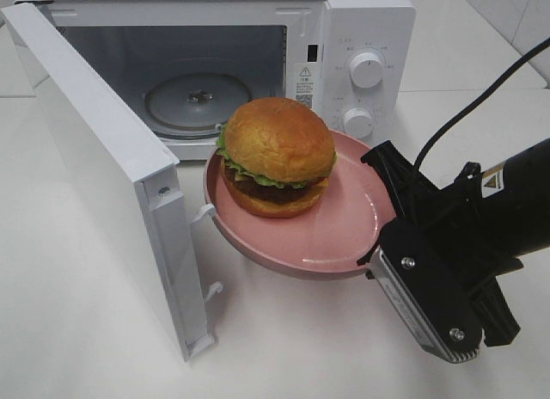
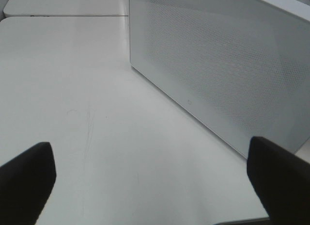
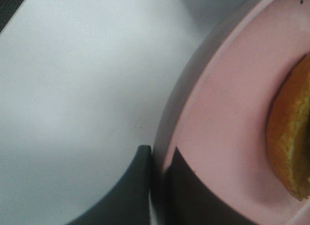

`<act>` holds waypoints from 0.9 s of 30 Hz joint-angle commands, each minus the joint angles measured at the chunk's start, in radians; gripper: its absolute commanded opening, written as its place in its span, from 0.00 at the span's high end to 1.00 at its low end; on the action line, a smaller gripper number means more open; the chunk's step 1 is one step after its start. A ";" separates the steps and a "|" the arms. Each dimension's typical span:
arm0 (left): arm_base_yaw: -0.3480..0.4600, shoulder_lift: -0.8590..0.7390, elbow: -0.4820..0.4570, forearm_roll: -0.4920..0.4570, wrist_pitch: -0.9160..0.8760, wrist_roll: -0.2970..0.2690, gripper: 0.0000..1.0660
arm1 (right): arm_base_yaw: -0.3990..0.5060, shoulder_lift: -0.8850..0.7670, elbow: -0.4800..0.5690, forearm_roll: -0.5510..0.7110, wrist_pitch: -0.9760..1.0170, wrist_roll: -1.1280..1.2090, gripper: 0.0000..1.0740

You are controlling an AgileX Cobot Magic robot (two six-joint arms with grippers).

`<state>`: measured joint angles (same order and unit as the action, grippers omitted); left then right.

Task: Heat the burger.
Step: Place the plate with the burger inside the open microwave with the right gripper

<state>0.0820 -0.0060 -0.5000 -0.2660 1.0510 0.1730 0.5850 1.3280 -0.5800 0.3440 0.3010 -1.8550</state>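
The burger [image 1: 277, 154], with a golden-brown bun, green lettuce and a dark patty, sits on a pink plate [image 1: 335, 236]. The plate hangs in the air just in front of the open microwave [image 1: 361, 38]. My right gripper [image 1: 384, 211] is shut on the plate's right rim. In the right wrist view its dark fingers [image 3: 145, 186] pinch the rim of the plate [image 3: 227, 113], and the burger's bun [image 3: 290, 142] shows at the edge. My left gripper [image 2: 152, 181] is open over the bare table with nothing between its fingers; it is outside the exterior high view.
The microwave door [image 1: 112, 158] is swung wide open to the left, and its glass turntable [image 1: 198, 98] is bare. In the left wrist view a white dotted panel of the microwave [image 2: 227, 65] stands close ahead. The white table [image 1: 292, 347] lies below the plate.
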 commanded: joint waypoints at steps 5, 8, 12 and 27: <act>0.003 -0.019 0.001 -0.005 -0.012 0.001 0.06 | -0.002 0.010 -0.040 -0.003 -0.062 0.015 1.00; 0.003 -0.019 0.001 -0.005 -0.012 0.001 0.06 | -0.002 0.062 -0.077 -0.003 -0.061 0.025 1.00; 0.003 -0.019 0.001 -0.005 -0.012 0.001 0.06 | 0.000 0.098 -0.106 -0.003 -0.059 0.027 1.00; 0.003 -0.019 0.001 -0.005 -0.012 0.001 0.06 | 0.004 0.235 -0.259 -0.060 -0.029 0.055 1.00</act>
<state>0.0820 -0.0060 -0.5000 -0.2660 1.0510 0.1730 0.5850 1.5700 -0.8170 0.2840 0.3120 -1.8090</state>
